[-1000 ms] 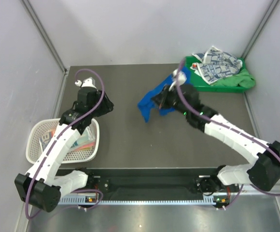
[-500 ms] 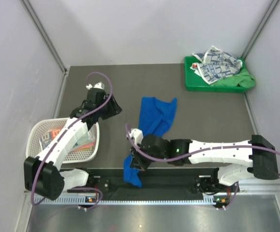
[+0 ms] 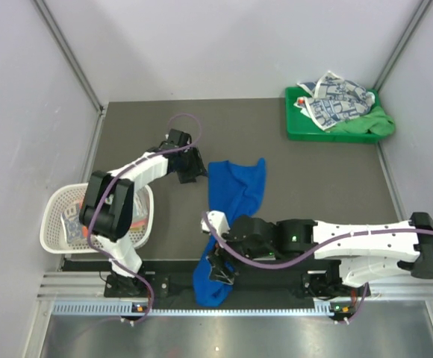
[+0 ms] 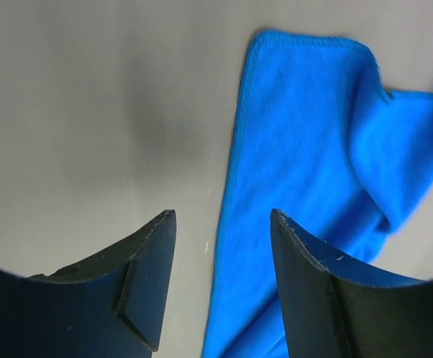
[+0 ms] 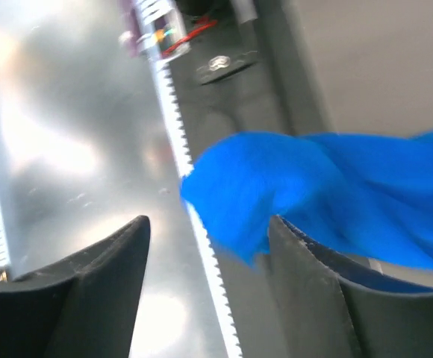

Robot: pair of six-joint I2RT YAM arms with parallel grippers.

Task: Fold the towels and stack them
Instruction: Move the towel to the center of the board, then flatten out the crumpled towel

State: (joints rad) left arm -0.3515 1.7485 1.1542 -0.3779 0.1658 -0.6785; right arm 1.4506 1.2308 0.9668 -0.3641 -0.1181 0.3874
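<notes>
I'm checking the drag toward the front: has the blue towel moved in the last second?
Yes. The blue towel has travelled away from the green tray toward the near edge of the table, which its lower end now overhangs.

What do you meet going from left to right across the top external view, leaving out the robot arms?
In order: white mesh plastic basket → plain royal blue cloth towel → green rectangular plastic tray.
</notes>
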